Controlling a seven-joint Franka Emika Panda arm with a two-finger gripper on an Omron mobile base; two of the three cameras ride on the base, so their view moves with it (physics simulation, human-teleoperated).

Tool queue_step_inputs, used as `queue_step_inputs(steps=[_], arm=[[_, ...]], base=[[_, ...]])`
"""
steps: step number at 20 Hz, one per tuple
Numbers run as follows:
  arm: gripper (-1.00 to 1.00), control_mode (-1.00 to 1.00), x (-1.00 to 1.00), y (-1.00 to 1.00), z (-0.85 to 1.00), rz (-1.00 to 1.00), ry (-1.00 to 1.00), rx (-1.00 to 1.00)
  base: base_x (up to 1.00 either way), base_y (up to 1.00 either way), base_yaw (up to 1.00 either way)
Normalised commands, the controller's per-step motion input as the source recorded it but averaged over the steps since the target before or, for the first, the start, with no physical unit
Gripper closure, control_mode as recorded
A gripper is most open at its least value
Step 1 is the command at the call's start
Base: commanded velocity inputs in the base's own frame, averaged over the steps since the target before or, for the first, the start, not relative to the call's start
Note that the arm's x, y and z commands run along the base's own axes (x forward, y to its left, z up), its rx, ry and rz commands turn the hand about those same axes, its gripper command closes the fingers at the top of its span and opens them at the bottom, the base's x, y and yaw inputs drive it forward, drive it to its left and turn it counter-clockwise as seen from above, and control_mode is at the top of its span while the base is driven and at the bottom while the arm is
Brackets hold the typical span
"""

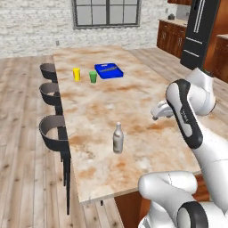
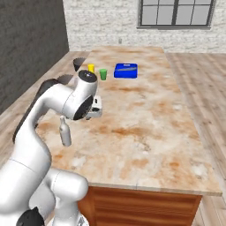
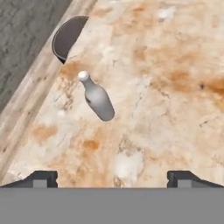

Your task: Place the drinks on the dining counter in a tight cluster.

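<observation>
On the marbled dining counter (image 1: 133,93), 1 grey bottle (image 1: 117,138) upright; gripper (image 3: 112,177) spread, empty.

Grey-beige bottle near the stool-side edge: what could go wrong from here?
The bottle stands upright, tall and narrow, so a glancing touch from the open hand could tip it. It sits near the dining counter edge by the stools; it might roll off.

Both base cameras look forward and down across the dining counter (image 1: 102,111) from opposite sides; the hand camera hangs close above its marbled top, sharing the grey-beige bottle (image 3: 98,98).
</observation>
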Motion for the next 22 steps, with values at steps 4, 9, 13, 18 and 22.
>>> queue_step_inputs(steps=[4, 9, 13, 18, 22], arm=[[-1.0, -1.0, -0.18, -0.3, -0.09, -0.37, 0.31, -0.22], [-1.0, -1.0, -0.81, -0.01, -0.09, -0.34, -0.06, -0.04], [-1.0, -1.0, -1.0, 0.0, 0.14, -0.16, -0.22, 0.0], [-1.0, -1.0, -0.9, 0.02, 0.32, -0.06, -0.21, -0.01], [-1.0, -1.0, -0.04, 0.07, 0.0, 0.0, 0.0, -0.03]], base=[[0.0, 0.0, 0.0], [0.0, 0.0, 0.0], [0.0, 0.0, 0.0], [0.0, 0.0, 0.0], [0.0, 0.0, 0.0]])
